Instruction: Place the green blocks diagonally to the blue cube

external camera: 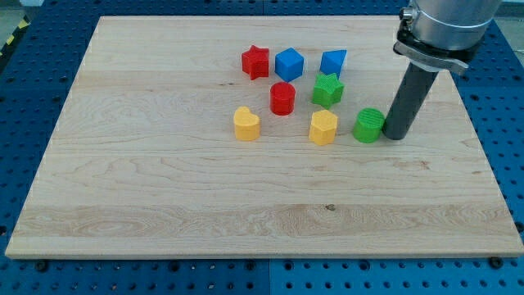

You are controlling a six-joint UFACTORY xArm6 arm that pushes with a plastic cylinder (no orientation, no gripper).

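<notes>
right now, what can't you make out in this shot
- Camera view: whether my tip touches the green cylinder; they sit too close to tell.
- The arm above the rod is cut off by the view's top edge.
- The second blue block: shape unclear, too small.

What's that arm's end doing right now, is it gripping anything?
No gripper: my tip is a plain rod end, holding nothing.
It sits right beside the green cylinder, on the view's right; contact cannot be told.
</notes>
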